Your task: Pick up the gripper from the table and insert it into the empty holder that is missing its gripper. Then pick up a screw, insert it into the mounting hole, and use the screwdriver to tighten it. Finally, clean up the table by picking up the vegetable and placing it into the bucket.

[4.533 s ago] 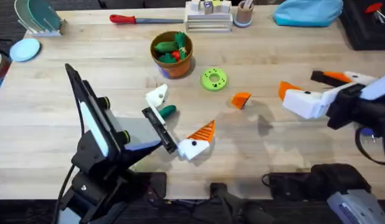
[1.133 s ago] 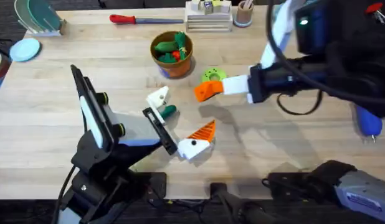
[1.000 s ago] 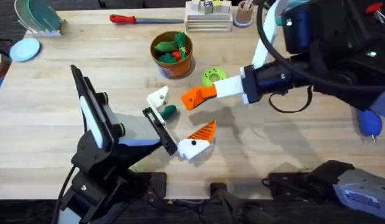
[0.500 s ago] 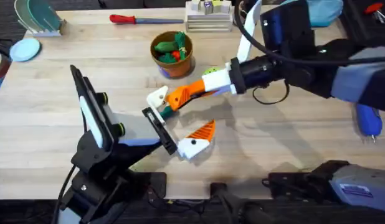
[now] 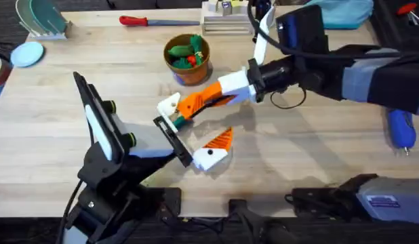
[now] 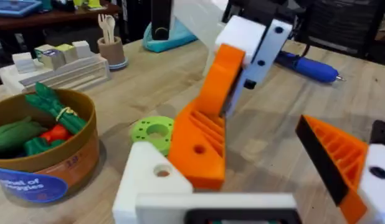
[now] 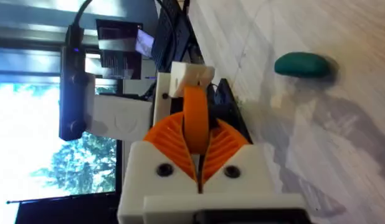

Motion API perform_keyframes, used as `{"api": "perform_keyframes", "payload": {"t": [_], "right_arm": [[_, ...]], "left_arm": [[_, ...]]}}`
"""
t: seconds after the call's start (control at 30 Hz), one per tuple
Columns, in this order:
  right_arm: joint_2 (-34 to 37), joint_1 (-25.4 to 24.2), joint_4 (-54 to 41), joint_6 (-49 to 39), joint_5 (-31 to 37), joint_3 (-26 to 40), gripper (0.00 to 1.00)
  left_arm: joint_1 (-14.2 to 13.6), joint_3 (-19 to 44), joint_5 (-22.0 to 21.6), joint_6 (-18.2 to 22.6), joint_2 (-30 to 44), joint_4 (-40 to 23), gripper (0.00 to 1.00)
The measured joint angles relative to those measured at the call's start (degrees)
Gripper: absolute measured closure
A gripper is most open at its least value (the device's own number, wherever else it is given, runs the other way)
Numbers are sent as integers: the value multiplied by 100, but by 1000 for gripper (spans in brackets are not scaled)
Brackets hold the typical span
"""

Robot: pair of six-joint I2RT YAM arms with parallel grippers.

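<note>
Your wood table (image 5: 53,135) carries: bucket (image 5: 188,59), red screwdriver (image 5: 155,21), blue screwdriver (image 5: 399,130), cucumber (image 7: 303,65), green disc (image 6: 152,131), blue plate (image 5: 28,53).

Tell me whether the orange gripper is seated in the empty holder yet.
Not yet. The right gripper, shut on the orange gripper, holds it against the white holder, whose hole is uncovered.
</note>
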Motion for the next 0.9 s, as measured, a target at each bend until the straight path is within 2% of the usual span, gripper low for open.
{"api": "perform_keyframes", "payload": {"t": [0.23, 0.4, 0.6, 0.9], "right_arm": [[1, -232, 220, 282, -6, 0, 993], [196, -134, 280, 419, 27, 0, 993], [506, -36, 812, 779, -44, 0, 993], [576, 183, 1259, 1193, 99, 0, 993]], "left_arm": [[0, 0, 98, 2, -1, 2, 8], [0, 0, 66, -41, 1, -5, 8], [2, 0, -96, -195, 1, -15, 8], [63, 0, -309, -190, 1, -17, 8]]}}
